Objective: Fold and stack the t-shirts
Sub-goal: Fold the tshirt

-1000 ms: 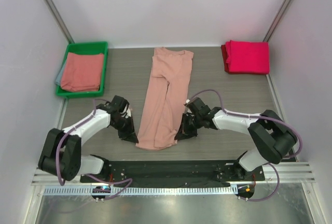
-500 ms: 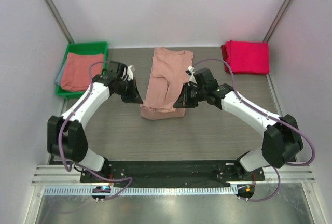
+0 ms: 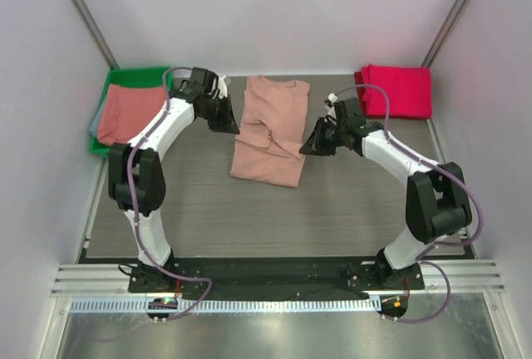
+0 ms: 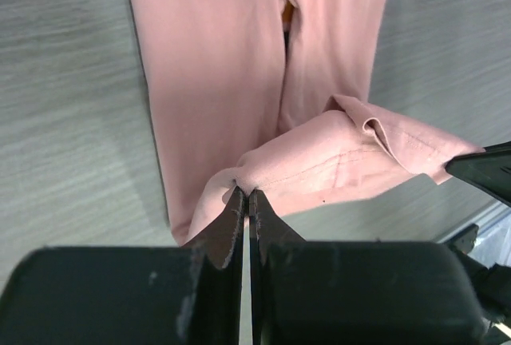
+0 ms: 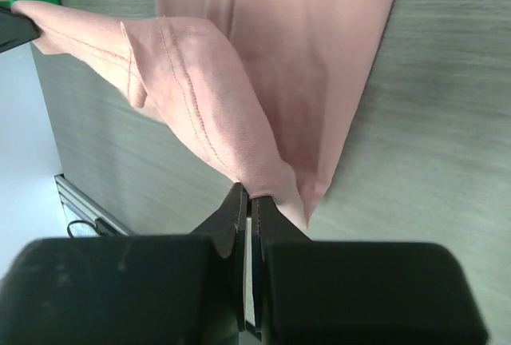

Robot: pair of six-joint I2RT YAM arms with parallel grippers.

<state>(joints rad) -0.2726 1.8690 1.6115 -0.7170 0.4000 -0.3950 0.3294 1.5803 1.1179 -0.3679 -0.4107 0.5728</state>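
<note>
A salmon-pink t-shirt [image 3: 270, 130] lies lengthwise in the middle of the table, its near end doubled back over itself. My left gripper [image 3: 233, 125] is shut on the hem's left corner [image 4: 239, 179]. My right gripper [image 3: 306, 148] is shut on the hem's right corner [image 5: 257, 187]. Both hold the hem raised above the lower layer, about halfway up the shirt. The hem hangs slack between them. A folded magenta t-shirt [image 3: 396, 90] lies at the back right. A folded salmon t-shirt [image 3: 131, 115] lies in the green bin [image 3: 163, 74], with a grey one under it.
The green bin stands at the back left against the side wall. White walls enclose the table on three sides. Bare grey tabletop [image 3: 249, 218] lies between the shirt and the arm bases.
Both grippers have carried the shirt's near hem from the near end of the table toward the back, folding the shirt over itself. The shirt now looks about two-thirds as long.
</note>
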